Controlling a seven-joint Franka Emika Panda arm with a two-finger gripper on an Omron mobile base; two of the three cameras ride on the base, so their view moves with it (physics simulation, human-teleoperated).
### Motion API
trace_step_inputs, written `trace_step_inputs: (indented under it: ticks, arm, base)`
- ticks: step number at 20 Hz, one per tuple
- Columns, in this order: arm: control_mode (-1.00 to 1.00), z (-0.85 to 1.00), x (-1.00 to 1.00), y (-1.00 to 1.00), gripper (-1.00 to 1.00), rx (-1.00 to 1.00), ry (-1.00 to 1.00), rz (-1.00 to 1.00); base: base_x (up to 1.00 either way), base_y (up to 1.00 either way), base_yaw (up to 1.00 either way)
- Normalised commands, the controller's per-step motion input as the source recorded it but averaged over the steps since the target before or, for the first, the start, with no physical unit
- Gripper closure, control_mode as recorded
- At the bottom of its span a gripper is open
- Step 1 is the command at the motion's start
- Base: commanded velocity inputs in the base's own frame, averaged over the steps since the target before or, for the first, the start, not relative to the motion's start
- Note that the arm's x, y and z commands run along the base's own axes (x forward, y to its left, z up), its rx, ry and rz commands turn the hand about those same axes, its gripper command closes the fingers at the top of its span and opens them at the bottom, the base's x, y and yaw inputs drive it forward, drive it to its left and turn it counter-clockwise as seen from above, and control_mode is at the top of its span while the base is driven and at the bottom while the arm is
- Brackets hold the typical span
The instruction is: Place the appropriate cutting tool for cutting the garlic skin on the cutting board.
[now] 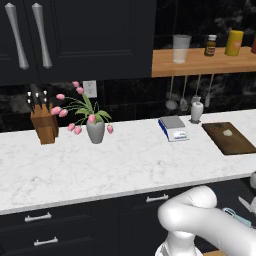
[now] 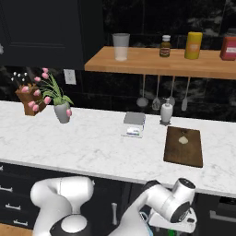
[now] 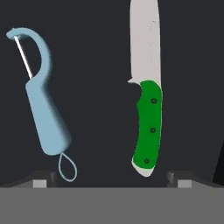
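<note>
Fingers (image 3: pixel 112 177) are standing apart, empty, hovering over the green-handled knife (image 3: pixel 148 127), which is lying beside a light blue utensil (image 3: pixel 43 109) on a dark surface, apparently a drawer below the counter (image 1: pixel 100 165). Approach step is in hand; next, descending and closing on the handle. Garlic (image 2: pixel 183 139) is sitting on the cutting board (image 2: pixel 184 154). The drawer's edges are cut off.

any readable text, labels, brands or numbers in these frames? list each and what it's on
No text can be read.
Brown jar on the shelf: pale label, too small to read.
Yellow container: pale patch, blurred.
Red container: pale label, blurred.
Blue-and-white slab on the counter: pale marking, too small.
Green-handled knife and blue-handled utensil: no markings.
</note>
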Motion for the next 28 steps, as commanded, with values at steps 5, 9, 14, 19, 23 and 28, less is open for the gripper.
trace_step_inputs:
  ticks: [5, 9, 14, 19, 23, 28]
  arm:
    - [-1.00, 0.03, 0.13, 0.04, -1.00, -0.04, -0.03, 0.00]
    - [-1.00, -0.10, 0.43, 0.01, -1.00, -0.01, 0.00, 0.00]
    - [-1.00, -0.21, 0.52, -0.03, -1.00, 0.00, 0.00, 0.00]
    - [-1.00, -0.46, 0.39, -0.10, -1.00, 0.00, 0.00, 0.00]
    - [-1.00, -0.70, 0.13, -0.09, -1.00, 0.00, 0.00, 0.00]
    - [-1.00, -0.84, -0.10, -0.02, -1.00, 0.00, 0.00, 0.00]
  base:
    - [0.00, 0.00, 0.00]
    - [0.00, 0.00, 0.00]
    - [0.00, 0.00, 0.00]
    - [0.00, 0.00, 0.00]
    - [0.00, 0.00, 0.00]
    - [0.00, 0.00, 0.00]
